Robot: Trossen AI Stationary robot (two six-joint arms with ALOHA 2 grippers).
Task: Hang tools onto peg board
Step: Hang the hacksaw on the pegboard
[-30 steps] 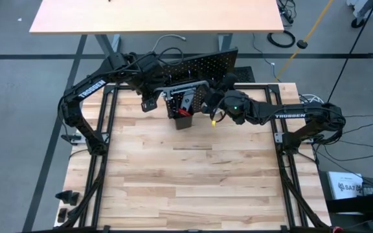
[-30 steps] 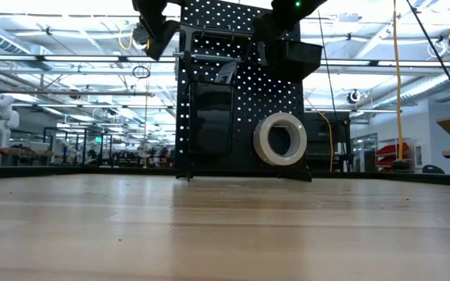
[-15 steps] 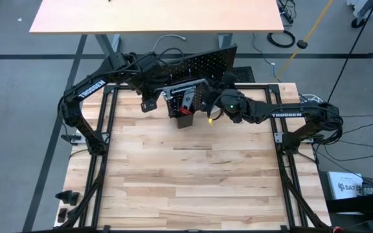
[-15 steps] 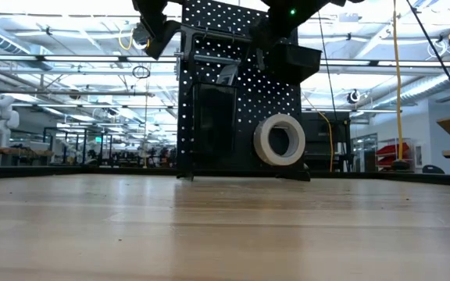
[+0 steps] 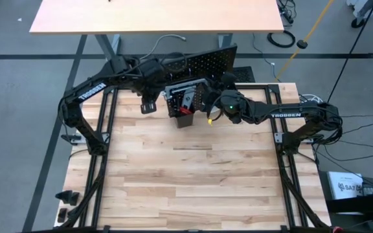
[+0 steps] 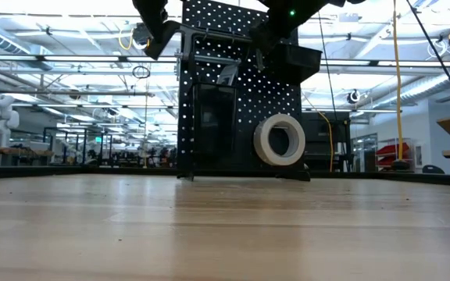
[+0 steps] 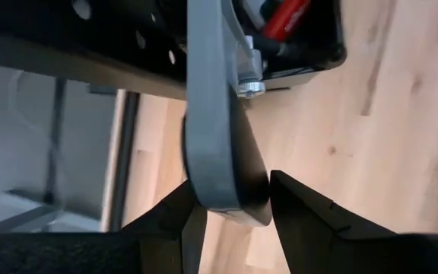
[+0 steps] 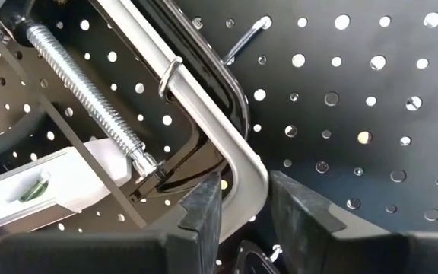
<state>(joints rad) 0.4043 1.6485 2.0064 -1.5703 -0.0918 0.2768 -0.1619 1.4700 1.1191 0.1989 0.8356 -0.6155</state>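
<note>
Grey bar clamp [image 8: 204, 122] lying long-axis across the black perforated peg board [image 8: 356, 99]; left pincer [image 7: 230, 198] clenched on one end, right pincer [image 8: 238, 194] clenched on the other.

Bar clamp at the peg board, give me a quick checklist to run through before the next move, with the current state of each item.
1. Left gripper grips one end of the grey bar clamp: ok, both fingers flank it.
2. Right gripper grips the clamp's other, bent end: ok, fingers either side of it.
3. Clamp bar seated on a silver hook of the peg board: ok, the hook loops over the bar.
4. Clamp supported without the grippers: cannot tell.
5. White tape roll hanging clear of the work: ok, lower on the board.
6. Level and red-handled screwdriver undisturbed: cannot tell.
</note>
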